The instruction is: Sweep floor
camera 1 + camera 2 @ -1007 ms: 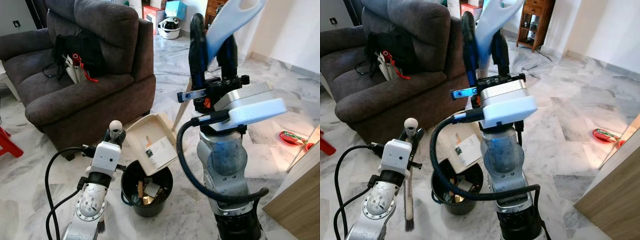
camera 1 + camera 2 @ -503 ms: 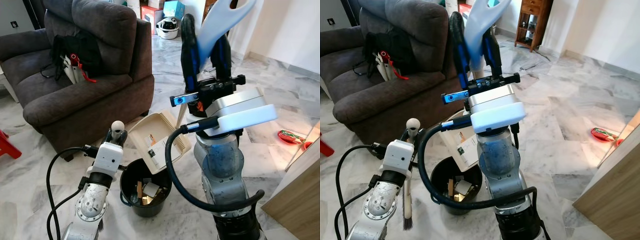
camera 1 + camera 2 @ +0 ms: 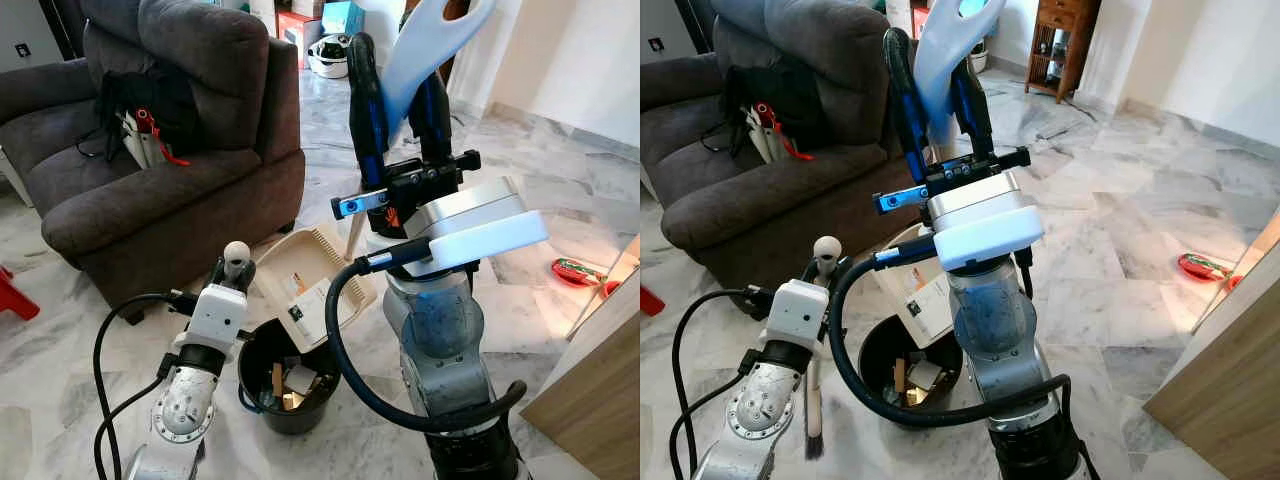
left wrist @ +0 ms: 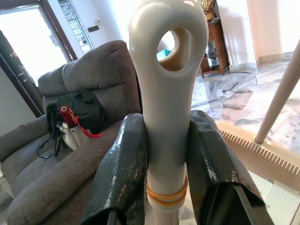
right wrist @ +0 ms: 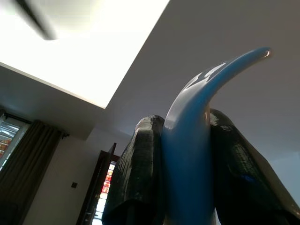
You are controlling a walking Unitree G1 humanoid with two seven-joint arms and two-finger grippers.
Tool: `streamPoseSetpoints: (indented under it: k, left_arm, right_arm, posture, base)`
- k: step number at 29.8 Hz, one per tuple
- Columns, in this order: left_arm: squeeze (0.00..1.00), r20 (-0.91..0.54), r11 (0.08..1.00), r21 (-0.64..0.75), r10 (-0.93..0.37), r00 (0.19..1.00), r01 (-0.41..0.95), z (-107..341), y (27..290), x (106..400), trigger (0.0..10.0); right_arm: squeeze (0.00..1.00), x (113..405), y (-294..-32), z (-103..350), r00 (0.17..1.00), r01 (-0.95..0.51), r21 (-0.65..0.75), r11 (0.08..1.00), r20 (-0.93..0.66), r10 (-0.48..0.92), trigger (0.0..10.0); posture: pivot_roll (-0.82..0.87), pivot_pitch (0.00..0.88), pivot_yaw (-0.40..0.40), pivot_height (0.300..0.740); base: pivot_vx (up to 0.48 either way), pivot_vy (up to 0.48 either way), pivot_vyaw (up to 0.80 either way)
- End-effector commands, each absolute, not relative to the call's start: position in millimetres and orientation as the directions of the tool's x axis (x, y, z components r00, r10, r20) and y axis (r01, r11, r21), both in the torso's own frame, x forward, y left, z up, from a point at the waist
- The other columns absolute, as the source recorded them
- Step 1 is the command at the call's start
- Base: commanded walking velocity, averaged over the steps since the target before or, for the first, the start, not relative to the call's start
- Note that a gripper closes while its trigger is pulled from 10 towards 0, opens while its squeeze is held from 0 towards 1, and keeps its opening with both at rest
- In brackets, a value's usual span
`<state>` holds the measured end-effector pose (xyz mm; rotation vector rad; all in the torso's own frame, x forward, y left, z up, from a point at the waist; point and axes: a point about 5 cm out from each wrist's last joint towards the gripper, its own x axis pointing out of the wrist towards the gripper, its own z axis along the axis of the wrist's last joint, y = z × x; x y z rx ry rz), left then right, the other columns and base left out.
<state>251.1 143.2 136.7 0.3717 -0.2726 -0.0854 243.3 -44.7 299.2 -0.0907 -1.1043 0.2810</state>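
Two grippers, each clamped on a handle, above a black bin.
Head views: right gripper (image 3: 400,105) at upper centre grasps the pale blue dustpan handle (image 3: 425,45); the beige dustpan (image 3: 305,280) tilts over the bin (image 3: 285,375) at lower centre, beside the brown sofa (image 3: 150,160). Left wrist view: left gripper (image 4: 168,164) grips the cream brush handle (image 4: 168,93). Right wrist view: black fingers (image 5: 136,183) clasp the blue handle.

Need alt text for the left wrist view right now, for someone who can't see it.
The left gripper has its jaws shut on a white brush handle with a hanging hole at its tip. Behind are a grey sofa with a black bag, and the beige dustpan edge.
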Motion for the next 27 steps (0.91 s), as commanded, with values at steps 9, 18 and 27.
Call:
streamPoseSetpoints:
  k: [9, 18, 27]
  left_arm:
    - [0.0, 0.285, 0.919, 0.392, -0.151, 0.947, 0.028, 143.5, 141.0, 252.7, 10.0]
    - [0.0, 0.288, 0.919, 0.393, -0.153, 0.945, 0.029, 142.8, 140.0, 253.3, 10.0]
    - [0.0, 0.289, 0.92, 0.392, -0.152, 0.945, 0.028, 142.5, 139.3, 253.5, 10.0]
  right_arm:
    - [0.0, 230.3, -46.3, 312.7, 0.33, -0.174, -0.202, 0.964, 0.91, 0.25, 10.0]
    - [0.0, 228.5, -40.4, 309.2, 0.304, -0.16, -0.279, 0.947, 0.898, 0.317, 10.0]
    - [0.0, 228.7, -36.5, 305.0, 0.306, -0.17, -0.312, 0.935, 0.885, 0.351, 10.0]
  posture:
    - [0.06, 0.0, 0.005, 0.74]
    - [0.06, 0.0, -0.001, 0.74]
    - [0.06, 0.0, -0.003, 0.74]
  base:
    - [0.0, 0.0, 0.0]
    - [0.0, 0.0, 0.0]
    - [0.0, 0.0, 0.0]
